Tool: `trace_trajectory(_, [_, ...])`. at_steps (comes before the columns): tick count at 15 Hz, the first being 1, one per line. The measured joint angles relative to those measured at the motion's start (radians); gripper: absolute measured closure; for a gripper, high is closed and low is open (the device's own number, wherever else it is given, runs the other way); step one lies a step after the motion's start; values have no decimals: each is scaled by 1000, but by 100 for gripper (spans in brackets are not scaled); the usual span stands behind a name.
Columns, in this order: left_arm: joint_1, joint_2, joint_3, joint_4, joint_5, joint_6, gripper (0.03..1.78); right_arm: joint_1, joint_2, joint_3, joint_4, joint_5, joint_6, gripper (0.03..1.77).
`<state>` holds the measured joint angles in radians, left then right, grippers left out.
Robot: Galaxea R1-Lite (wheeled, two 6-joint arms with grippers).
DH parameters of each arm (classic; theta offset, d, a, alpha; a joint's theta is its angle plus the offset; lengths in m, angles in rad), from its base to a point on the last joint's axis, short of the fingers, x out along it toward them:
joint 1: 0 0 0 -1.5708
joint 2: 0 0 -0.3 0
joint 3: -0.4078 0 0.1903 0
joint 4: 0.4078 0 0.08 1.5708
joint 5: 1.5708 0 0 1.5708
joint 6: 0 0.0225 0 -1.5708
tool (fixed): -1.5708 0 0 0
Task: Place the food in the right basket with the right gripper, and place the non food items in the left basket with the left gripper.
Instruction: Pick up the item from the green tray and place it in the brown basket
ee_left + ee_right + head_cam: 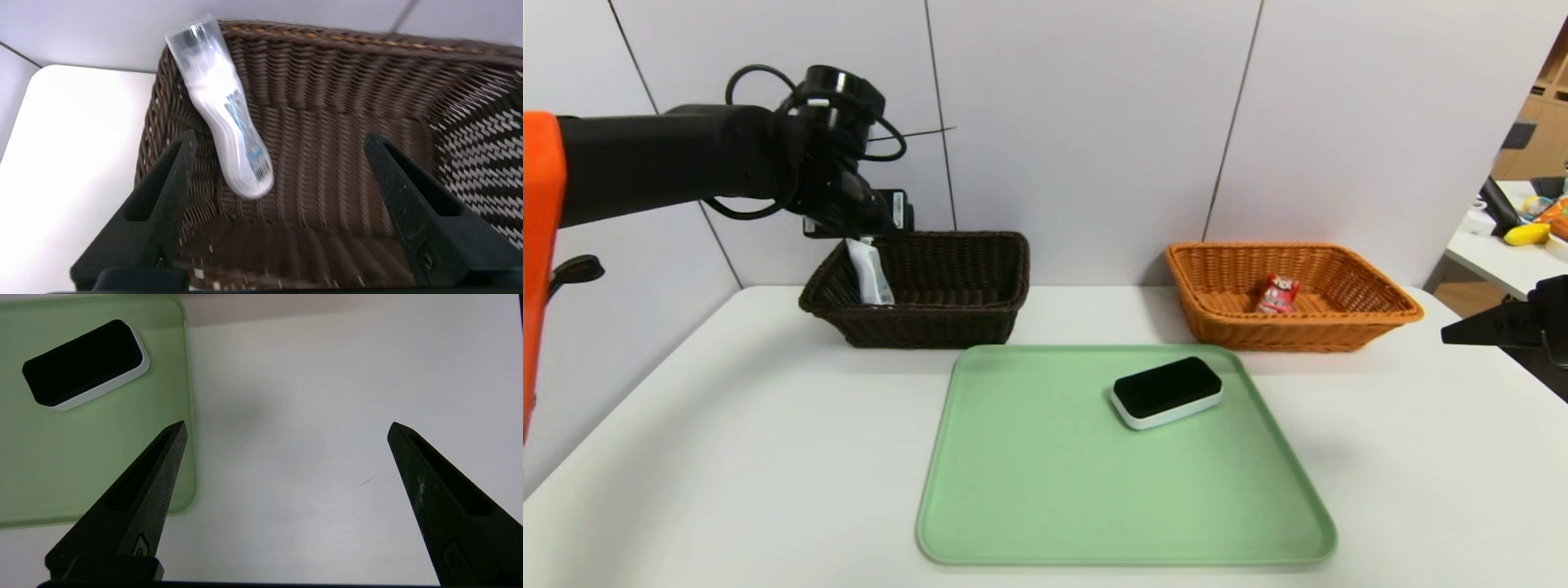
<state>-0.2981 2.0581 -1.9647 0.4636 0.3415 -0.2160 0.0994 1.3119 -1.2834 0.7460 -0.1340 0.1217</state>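
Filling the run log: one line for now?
left gripper open over dark basket | tube inside | right gripper open, idle | eraser on tray

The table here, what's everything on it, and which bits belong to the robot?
Table: one, white, under everything.
Tray: one, green, front centre.
Eraser: one, black on white, on the tray.
Left basket: one, dark brown, back left.
Tube: one, white, leaning in the left basket's corner.
Right basket: one, orange, back right.
Snack packet: one, red, inside the right basket.
Left gripper: black, open, over the left basket.
Right gripper: black, open, idle over the table beside the tray.
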Motion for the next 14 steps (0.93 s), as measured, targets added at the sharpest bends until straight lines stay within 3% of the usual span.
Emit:
trace_trajectory(3, [-127, -86, -3, 89, -4, -30, 27, 0, 0, 2, 0, -1, 5, 11])
trace_trajectory(6, [-315, -159, -5, 170, 0, -97, 21, 0, -1, 2, 0, -1, 6, 11])
trace_trajectory(9, [-489, -186, -5, 185, 3, -147, 18, 0, -7, 5, 5, -1, 18, 11])
trace_trajectory(14, [-632, -139, -6, 159, -3, -119, 14, 5, -31, 29, 6, -3, 30, 11])
